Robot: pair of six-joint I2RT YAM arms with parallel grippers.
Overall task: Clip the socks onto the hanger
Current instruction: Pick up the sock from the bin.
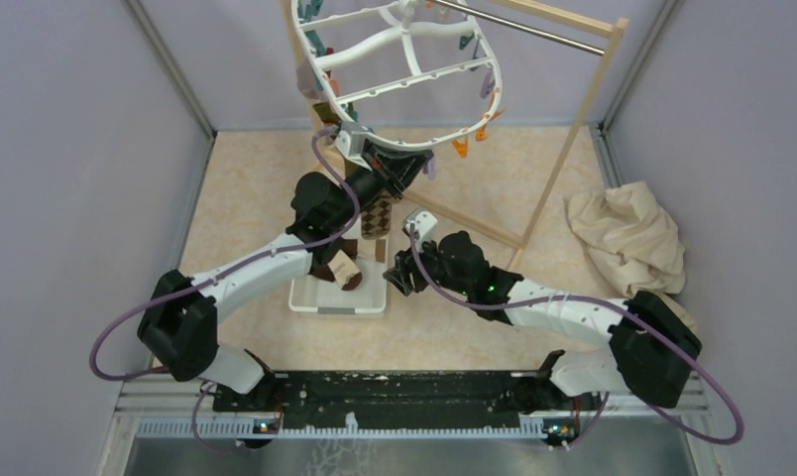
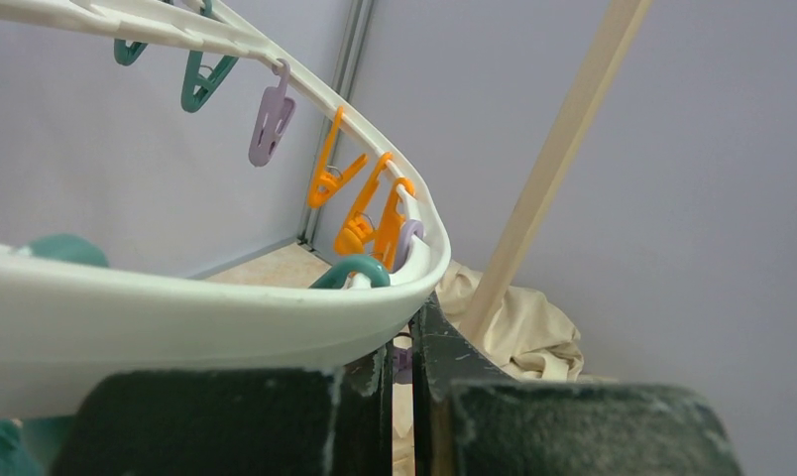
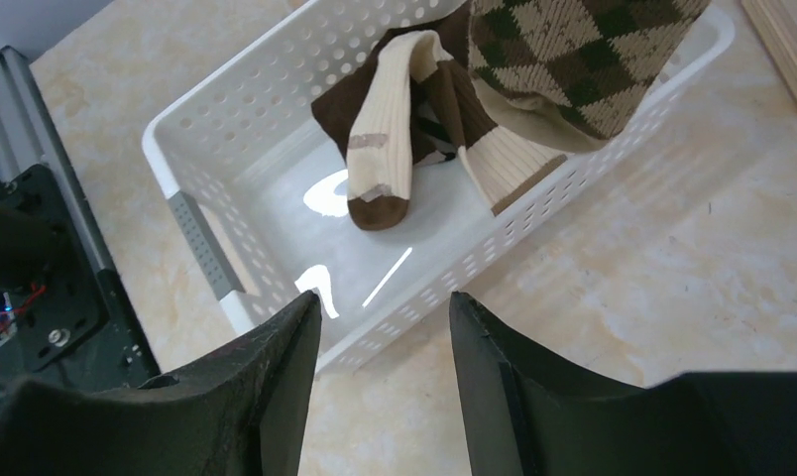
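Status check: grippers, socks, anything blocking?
Left gripper shut at the hanger rim. Right gripper open at the basket edge. Argyle sock hangs over it; brown-cream socks inside. No obstruction seen.

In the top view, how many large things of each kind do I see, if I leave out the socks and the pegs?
arms: 2 (left arm, right arm)
hanger: 1
basket: 1
wooden rack: 1
cloth: 1
Total: 6
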